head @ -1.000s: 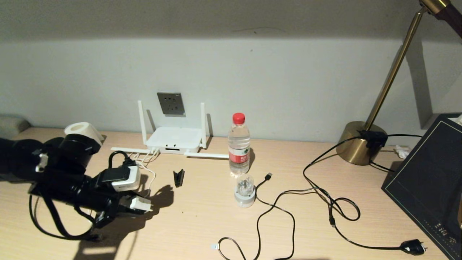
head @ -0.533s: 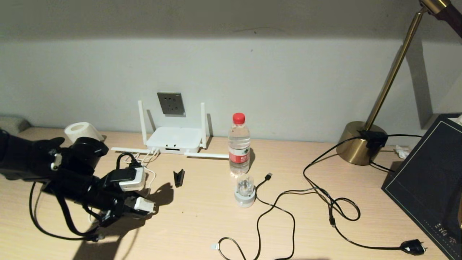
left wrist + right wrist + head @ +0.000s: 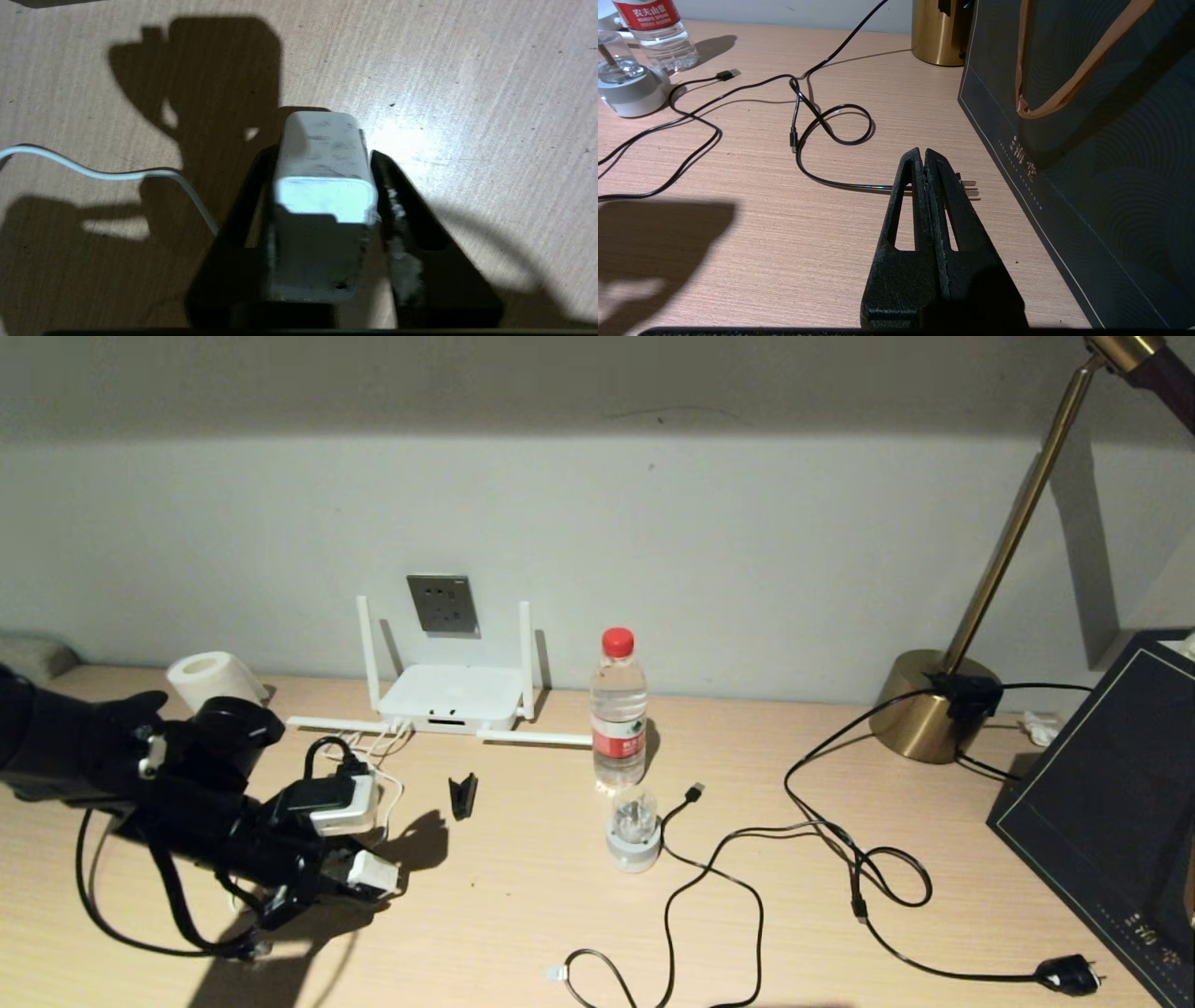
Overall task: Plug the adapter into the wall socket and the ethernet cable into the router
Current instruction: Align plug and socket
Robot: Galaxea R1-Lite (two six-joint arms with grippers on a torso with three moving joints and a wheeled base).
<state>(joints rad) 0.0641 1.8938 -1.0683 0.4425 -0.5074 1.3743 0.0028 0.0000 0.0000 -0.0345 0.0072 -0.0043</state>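
Note:
The white adapter (image 3: 372, 875) lies low over the desk at the front left, between the fingers of my left gripper (image 3: 366, 879). In the left wrist view the adapter (image 3: 322, 140) touches one finger, and a strip of desk shows between it and the other finger (image 3: 397, 196), so the jaws stand open around it. Its thin white cord (image 3: 93, 172) trails off to the side. The grey wall socket (image 3: 442, 604) sits on the wall above the white router (image 3: 453, 695). The ethernet cable's clear plug (image 3: 557, 973) lies at the front edge. My right gripper (image 3: 924, 151) is shut and empty.
A water bottle (image 3: 618, 709) and a round white-and-clear plug piece (image 3: 635, 831) stand mid-desk beside a small black piece (image 3: 462, 795). Black cables loop to the right, ending in a mains plug (image 3: 1069, 975). A brass lamp base (image 3: 934, 705), a dark bag (image 3: 1111, 821) and a paper roll (image 3: 215, 674) line the edges.
My left arm has shifted slightly lower with the adapter. Its jaws have loosened around the adapter. The right arm has not moved.

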